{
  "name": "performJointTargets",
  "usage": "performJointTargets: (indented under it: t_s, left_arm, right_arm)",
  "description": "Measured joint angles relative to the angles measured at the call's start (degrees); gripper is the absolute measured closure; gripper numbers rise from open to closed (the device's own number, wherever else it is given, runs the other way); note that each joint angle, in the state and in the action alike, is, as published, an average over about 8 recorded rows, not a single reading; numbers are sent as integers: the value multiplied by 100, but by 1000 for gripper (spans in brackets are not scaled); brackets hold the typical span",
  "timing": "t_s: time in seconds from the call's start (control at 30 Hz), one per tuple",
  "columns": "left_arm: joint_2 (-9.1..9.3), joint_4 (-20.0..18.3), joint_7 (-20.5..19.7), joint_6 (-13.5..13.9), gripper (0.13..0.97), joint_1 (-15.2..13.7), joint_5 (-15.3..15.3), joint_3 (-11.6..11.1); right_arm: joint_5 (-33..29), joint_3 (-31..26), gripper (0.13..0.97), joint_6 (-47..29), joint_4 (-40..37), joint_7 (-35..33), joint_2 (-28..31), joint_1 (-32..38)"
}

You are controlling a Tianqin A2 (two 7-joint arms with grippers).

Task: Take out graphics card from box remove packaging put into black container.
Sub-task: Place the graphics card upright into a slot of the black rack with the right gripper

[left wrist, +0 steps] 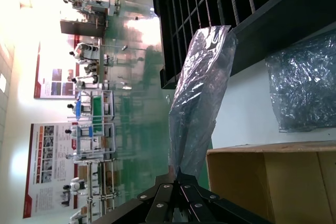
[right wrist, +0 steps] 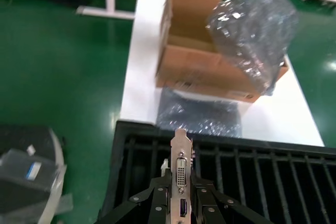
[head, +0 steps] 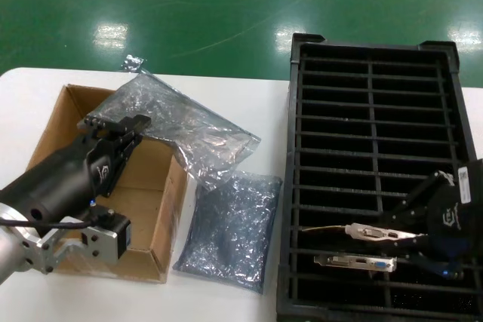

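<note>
Risk: right claw (head: 411, 240), closed on graphics card (head: 377, 232), may miss black container (head: 370, 88) slot; left claw (head: 124, 132) pinches packaging (head: 189, 130).

A white table (head: 249, 99) with a rounded far-left corner stands on a green floor (head: 189, 5) and carries three things directly. On its left side sits the brown cardboard box (head: 162, 220), open at the top; just right of the box's near end a crinkly silver-grey bag (head: 230, 228) lies flat on the tabletop. The right side is taken up by the large black container (head: 377, 96), its slotted tray running from the near edge to the far edge.
</note>
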Motion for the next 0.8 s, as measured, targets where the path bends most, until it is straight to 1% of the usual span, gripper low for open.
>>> performJointTargets:
  t_s: [0.47,0.8]
  left_arm:
    - [0,0,0,0,959,0,0,0]
    - [0,0,0,0,959,0,0,0]
  right_arm:
    - [-416,-329,903,-704,-335,-389,-357,625]
    - [-620,-573,903,-882,-666,-346,-617,916]
